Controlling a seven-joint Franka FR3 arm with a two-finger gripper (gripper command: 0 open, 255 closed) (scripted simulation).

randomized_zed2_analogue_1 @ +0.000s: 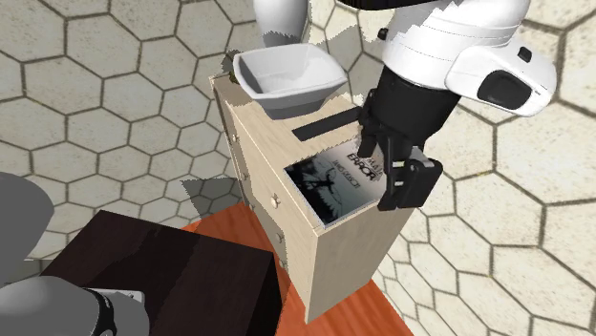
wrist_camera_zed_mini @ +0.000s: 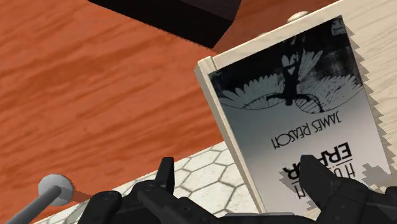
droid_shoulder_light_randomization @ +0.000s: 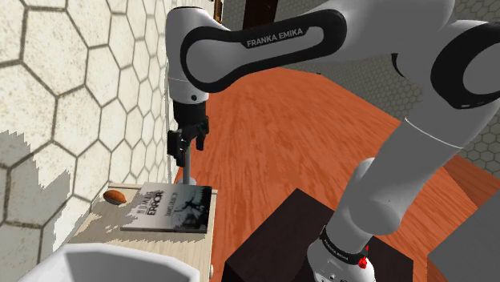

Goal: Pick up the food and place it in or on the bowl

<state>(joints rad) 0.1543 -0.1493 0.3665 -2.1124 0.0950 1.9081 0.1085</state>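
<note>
Spread fingers of the all-black gripper hang over the desk; the food is not held.
In the shoulder view, from the left: a plain white bowl sits at the near end of the pale wooden desk. The small brown oval food lies close to the hexagon-tiled wall, just beside a grey-and-black book lying flat. The gripper hovers above that book.
</note>
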